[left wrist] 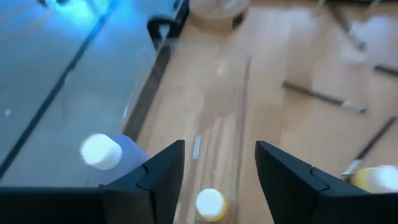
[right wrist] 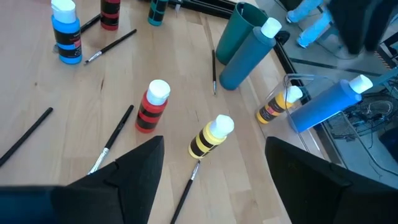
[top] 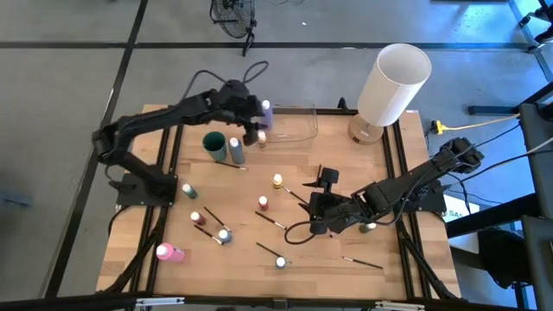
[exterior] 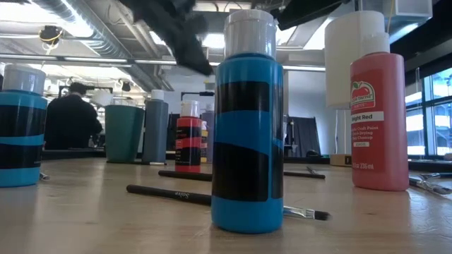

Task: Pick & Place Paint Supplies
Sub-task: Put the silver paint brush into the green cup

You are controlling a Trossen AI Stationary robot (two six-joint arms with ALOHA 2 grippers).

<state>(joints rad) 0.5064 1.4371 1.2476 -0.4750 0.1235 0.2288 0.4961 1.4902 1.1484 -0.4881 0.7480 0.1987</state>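
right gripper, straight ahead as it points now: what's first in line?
Likely the yellow paint bottle with black stripes, standing almost centred ahead of the open right gripper. A paintbrush lies on the table just short of it. Depth is uncertain.

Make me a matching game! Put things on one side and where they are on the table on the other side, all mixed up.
Things:
1. pink bottle
2. white cylinder
3. teal cup
4. clear container

Places, seen from above:
A. top right corner
B. top edge, near the middle
C. bottom left corner
D. right beside the tall grey-blue bottle

Pairs: 1-C, 2-A, 3-D, 4-B
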